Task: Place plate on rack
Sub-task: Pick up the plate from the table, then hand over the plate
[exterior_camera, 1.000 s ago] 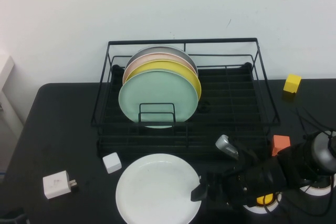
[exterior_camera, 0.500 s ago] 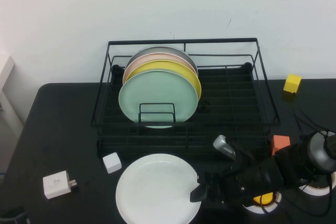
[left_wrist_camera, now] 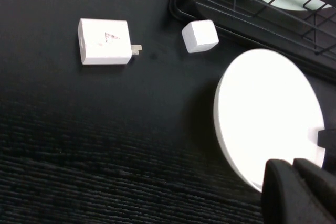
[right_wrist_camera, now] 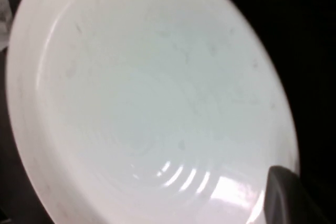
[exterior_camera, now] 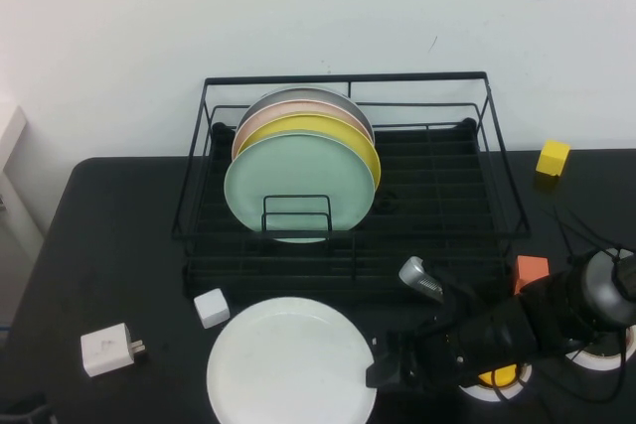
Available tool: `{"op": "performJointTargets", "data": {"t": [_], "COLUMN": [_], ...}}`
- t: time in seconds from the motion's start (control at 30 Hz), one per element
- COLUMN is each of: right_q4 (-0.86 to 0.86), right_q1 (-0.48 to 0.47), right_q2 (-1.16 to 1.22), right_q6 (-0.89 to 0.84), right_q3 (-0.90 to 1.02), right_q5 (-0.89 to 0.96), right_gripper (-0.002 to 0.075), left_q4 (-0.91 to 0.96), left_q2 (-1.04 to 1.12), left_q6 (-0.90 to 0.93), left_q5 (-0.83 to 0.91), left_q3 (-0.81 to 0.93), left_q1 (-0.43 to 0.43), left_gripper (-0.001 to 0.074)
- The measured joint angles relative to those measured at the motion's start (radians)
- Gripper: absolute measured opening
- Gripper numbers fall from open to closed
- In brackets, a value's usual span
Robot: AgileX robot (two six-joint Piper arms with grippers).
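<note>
The white plate [exterior_camera: 291, 361] is seen lying on the black table [exterior_camera: 119, 245] at 6 o'clock of the wire rack [exterior_camera: 437, 186], its 3 o'clock rim pinched by the right gripper [exterior_camera: 383, 369]. The left gripper [left_wrist_camera: 294, 190] is parked near the plate, fingers pressed together on nothing. A thin edge grip could let the plate slip, or its rim could be knocked against the rack's front rail.

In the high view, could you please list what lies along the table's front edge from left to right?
White plug adapter → small white cube → plain white round plate → right gripper at the plate's right rim → orange block. Left gripper is just seen at the bottom-left corner.
</note>
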Motion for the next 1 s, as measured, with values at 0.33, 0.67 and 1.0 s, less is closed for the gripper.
{"op": "performJointTargets", "data": {"t": [0.33,0.67,1.0], "right_q4": [-0.008,-0.014,-0.014], "right_q1": [0.000,0.044,0.176], "right_q2": [0.004,-0.199,-0.440], "right_q6": [-0.060,-0.176,-0.196], "right_q3": [0.000,0.114,0.147], "right_q5": [0.141,0.124,0.139], "right_gripper": [0.0012,0.0012,0.0011], "left_q4": [0.015,-0.185,-0.258], "left_q2": [0.000,0.000,0.000], "left_q6": [0.013,0.238,0.297], "left_q5": [0.024,0.054,0.100], "left_q3": [0.000,0.000,0.000], "left_q1": [0.000,0.000,0.000], "left_gripper": [-0.0002,0.0221,0.0519]}}
